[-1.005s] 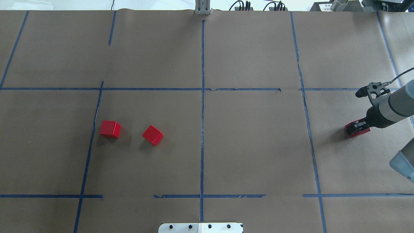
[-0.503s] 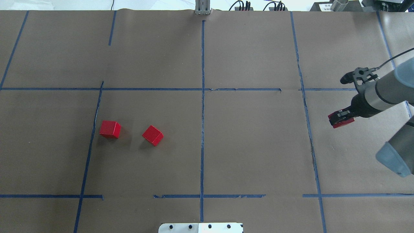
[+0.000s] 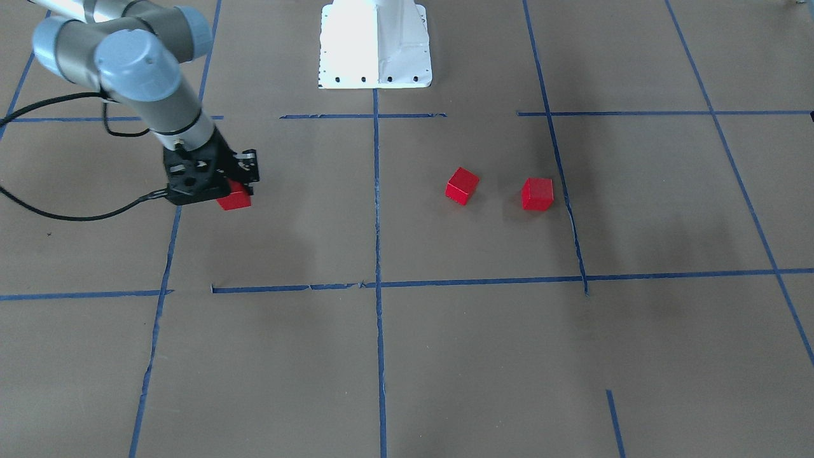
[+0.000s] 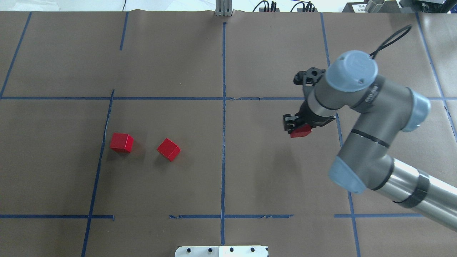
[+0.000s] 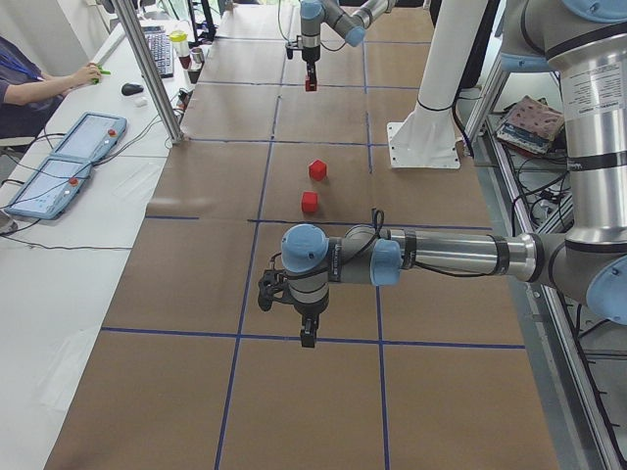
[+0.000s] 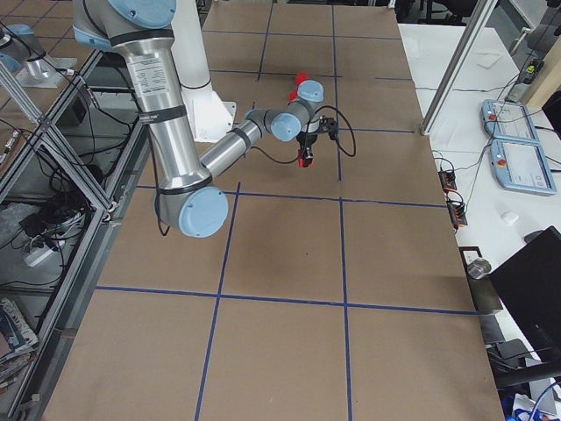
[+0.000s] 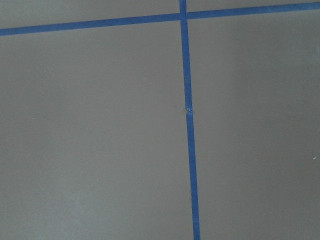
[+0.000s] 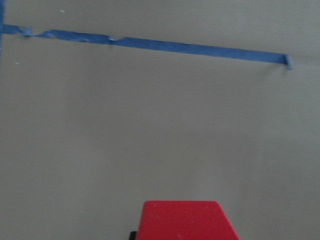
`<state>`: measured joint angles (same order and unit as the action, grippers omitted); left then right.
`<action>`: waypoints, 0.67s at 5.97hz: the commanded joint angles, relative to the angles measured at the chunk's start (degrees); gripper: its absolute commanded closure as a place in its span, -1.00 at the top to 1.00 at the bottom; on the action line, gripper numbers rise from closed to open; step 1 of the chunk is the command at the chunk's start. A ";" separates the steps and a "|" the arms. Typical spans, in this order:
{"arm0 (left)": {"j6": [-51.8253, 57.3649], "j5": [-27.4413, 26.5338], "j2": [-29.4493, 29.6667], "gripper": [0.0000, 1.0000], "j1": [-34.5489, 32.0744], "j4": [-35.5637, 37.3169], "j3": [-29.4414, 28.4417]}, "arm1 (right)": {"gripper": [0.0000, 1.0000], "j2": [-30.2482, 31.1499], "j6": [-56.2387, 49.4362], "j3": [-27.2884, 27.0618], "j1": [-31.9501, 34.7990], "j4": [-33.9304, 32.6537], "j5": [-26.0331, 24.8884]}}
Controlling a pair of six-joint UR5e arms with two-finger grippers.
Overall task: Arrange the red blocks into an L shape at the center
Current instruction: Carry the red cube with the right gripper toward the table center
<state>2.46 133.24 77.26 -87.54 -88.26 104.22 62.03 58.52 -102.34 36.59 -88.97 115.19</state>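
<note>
My right gripper (image 4: pixel 298 129) is shut on a red block (image 4: pixel 302 133) and holds it above the brown paper, right of the centre's vertical blue tape line (image 4: pixel 223 142). The held block fills the bottom of the right wrist view (image 8: pixel 182 220) and shows in the front view (image 3: pixel 234 201). Two other red blocks lie left of that line, one (image 4: pixel 168 149) turned at an angle and one (image 4: pixel 121 142) near a blue line further left. My left gripper (image 5: pixel 308 339) shows only in the exterior left view, hanging above the paper away from the blocks. I cannot tell whether it is open or shut.
The robot's white base (image 3: pixel 375 44) stands at the table's near edge. A metal post (image 4: pixel 223 8) and cables sit at the far edge. The right arm's elbow (image 4: pixel 357 107) hangs over the right part of the table.
My right gripper has carried the red block leftward from the table's far right, across a blue line, toward the centre. The two loose blocks have not moved.
</note>
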 commanded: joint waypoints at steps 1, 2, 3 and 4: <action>0.00 0.00 0.00 1.00 0.00 0.02 -0.07 | -0.78 -16.42 14.19 13.23 -6.94 -0.33 -6.00; 0.00 0.00 0.00 1.00 0.00 0.02 -0.07 | -0.73 -21.20 16.95 18.96 -9.75 -0.24 -6.81; 0.00 0.00 0.00 1.00 0.09 0.02 -0.07 | -0.60 -22.12 17.15 20.24 -11.17 -0.16 -8.21; 0.00 0.00 0.00 1.00 0.09 0.02 -0.16 | -0.53 -21.95 17.24 20.25 -11.97 -0.24 -8.23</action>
<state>2.46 133.24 77.26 -87.48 -88.24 104.11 40.66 75.32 -82.93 25.76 -89.18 107.42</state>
